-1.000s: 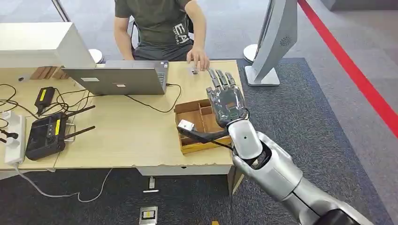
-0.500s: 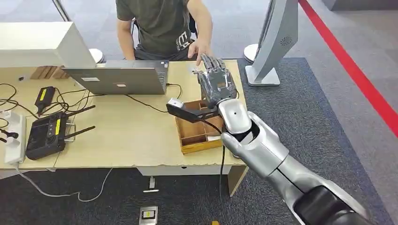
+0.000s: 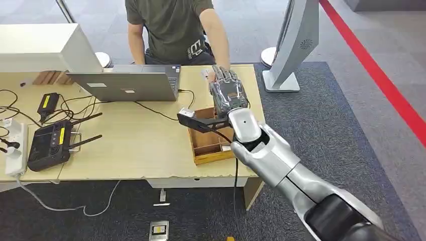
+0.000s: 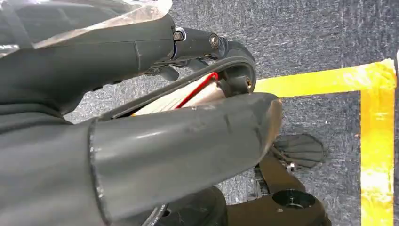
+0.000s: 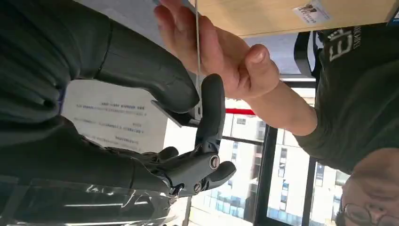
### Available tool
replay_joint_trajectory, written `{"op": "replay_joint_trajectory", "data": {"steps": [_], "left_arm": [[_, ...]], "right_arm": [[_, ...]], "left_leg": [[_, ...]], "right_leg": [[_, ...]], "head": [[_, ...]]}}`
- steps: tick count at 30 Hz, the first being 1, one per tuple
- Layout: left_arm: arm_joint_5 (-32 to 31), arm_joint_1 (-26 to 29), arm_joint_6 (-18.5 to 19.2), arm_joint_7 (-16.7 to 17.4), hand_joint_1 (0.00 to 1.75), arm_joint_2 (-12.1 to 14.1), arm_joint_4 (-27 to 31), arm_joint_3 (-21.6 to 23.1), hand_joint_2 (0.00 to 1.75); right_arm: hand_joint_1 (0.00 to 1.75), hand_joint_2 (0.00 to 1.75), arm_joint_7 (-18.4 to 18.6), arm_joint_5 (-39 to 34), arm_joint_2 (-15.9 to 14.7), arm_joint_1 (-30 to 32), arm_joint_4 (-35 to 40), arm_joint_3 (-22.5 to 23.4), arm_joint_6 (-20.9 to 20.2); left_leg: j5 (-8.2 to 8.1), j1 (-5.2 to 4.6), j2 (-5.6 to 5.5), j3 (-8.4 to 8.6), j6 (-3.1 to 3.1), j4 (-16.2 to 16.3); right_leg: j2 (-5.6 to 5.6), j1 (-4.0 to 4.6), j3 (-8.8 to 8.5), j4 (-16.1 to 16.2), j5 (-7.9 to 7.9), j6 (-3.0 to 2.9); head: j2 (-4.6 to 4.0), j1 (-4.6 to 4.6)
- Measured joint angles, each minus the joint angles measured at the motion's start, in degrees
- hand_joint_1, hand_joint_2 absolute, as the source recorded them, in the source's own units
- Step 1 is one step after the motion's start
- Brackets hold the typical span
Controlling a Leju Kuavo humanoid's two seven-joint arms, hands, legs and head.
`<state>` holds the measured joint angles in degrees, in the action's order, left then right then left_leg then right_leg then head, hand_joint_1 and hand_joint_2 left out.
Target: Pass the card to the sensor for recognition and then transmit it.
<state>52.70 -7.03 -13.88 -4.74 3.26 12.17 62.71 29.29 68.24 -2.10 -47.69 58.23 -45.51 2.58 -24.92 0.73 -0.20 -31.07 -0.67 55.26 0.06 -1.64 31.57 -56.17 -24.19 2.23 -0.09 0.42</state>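
Observation:
My right hand point(image 3: 228, 93) reaches over the far edge of the table point(image 3: 135, 145) toward a seated person. The right wrist view shows a thin card point(image 5: 196, 61) edge-on, pinched between my thumb point(image 5: 155, 70) and a dark finger point(image 5: 211, 108). The person's hand point(image 5: 216, 47) grips the same card from the other side; that hand point(image 3: 221, 68) lies just beyond my fingers. I cannot make out the sensor behind my hand. My left hand point(image 4: 179, 141) hangs by my side above the carpet with a pale, red-striped thing between its thumb and fingers.
A wooden compartment tray point(image 3: 208, 145) sits under my right forearm. A laptop point(image 3: 128, 83) with its cable, a black controller point(image 3: 47, 143), a power strip point(image 3: 15, 145) and a white box point(image 3: 40, 47) lie to the left. A grey stand point(image 3: 291, 45) rises at the right.
My right arm has stretched forward and slightly left, from above the tray to the table's far edge. The person's hand has lifted off the table and taken hold of the card.

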Motion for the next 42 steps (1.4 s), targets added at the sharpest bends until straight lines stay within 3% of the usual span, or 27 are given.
{"op": "replay_joint_trajectory", "data": {"steps": [4, 5, 6, 17, 24, 28, 32, 42], "left_arm": [[0.1, 0.0, 0.0, -0.3, 0.00, -0.1, 0.0, 0.0, 0.00], [0.2, 0.0, 0.0, -0.3, 0.00, -0.1, 0.0, 0.0, 0.00], [0.2, 0.0, 0.0, -0.3, 0.00, -0.1, 0.0, 0.0, 0.00], [1.0, 0.7, -0.2, 1.0, 0.00, -0.1, 0.0, 0.0, 0.00], [1.2, 0.8, -0.4, 1.4, 0.00, -0.1, 0.0, 0.0, 0.00], [1.4, 1.0, -0.3, 0.6, 0.00, -0.1, 0.0, 0.0, 0.00], [1.6, 1.1, -0.3, 0.5, 0.00, 0.0, 0.0, 0.1, 0.00], [2.9, 1.4, -0.7, 0.4, 0.00, 0.5, 0.0, 0.4, 0.00]], "right_arm": [[1.75, 1.75, -0.2, 0.0, 0.4, -0.1, -0.9, 0.0, 0.6], [0.19, 1.75, -0.2, 0.0, 0.5, -0.2, -1.2, 0.0, 0.8], [0.00, 0.00, -0.4, 0.0, 0.5, -0.3, -1.5, 0.0, 1.0], [0.00, 0.00, -0.7, 3.7, 0.6, -0.7, -4.7, 0.0, 3.6], [0.00, 0.00, 1.1, 4.4, -1.3, -0.5, -4.4, 0.4, 1.3], [0.00, 0.00, 3.2, 3.2, -5.8, 0.7, -1.1, 1.9, -2.7], [0.00, 0.00, 5.4, 2.1, -12.2, 3.9, 2.2, 5.3, -4.3], [0.00, 0.00, 7.6, 1.5, -26.1, 17.0, 12.6, 19.4, -7.9]], "left_leg": [[0.00, 0.00, 0.00, 0.00, 0.00, 0.0], [0.00, 0.00, 0.00, 0.00, 0.00, 0.0], [0.00, 0.00, 0.00, 0.00, 0.00, 0.0], [0.00, 0.00, 0.00, 0.01, 0.00, 0.0], [0.00, -0.01, 0.01, 0.05, 0.00, 0.0], [-0.01, -0.01, 0.00, 0.08, 0.01, 0.0], [-0.05, -0.02, -0.04, 0.09, 0.06, 0.1], [-0.12, -0.02, -0.09, 0.11, 0.07, 0.1]], "right_leg": [[0.00, 0.00, 0.00, 0.0, 0.00, 0.00], [0.00, 0.00, 0.00, 0.0, 0.00, 0.00], [0.00, 0.00, 0.00, 0.0, 0.00, 0.00], [0.00, 0.00, 0.00, 0.0, 0.00, 0.00], [0.00, -0.01, 0.03, 0.0, 0.00, 0.00], [0.00, -0.01, -0.01, 0.1, 0.00, 0.01], [-0.03, -0.02, -0.09, 0.1, 0.02, 0.03], [-0.05, -0.01, -0.11, 0.2, 0.00, 0.06]], "head": [[0.00, 0.00], [0.00, 0.02], [0.00, 0.00], [0.00, 0.02], [0.02, 0.00], [0.00, 0.00], [0.02, 0.02], [0.00, -0.02]]}}
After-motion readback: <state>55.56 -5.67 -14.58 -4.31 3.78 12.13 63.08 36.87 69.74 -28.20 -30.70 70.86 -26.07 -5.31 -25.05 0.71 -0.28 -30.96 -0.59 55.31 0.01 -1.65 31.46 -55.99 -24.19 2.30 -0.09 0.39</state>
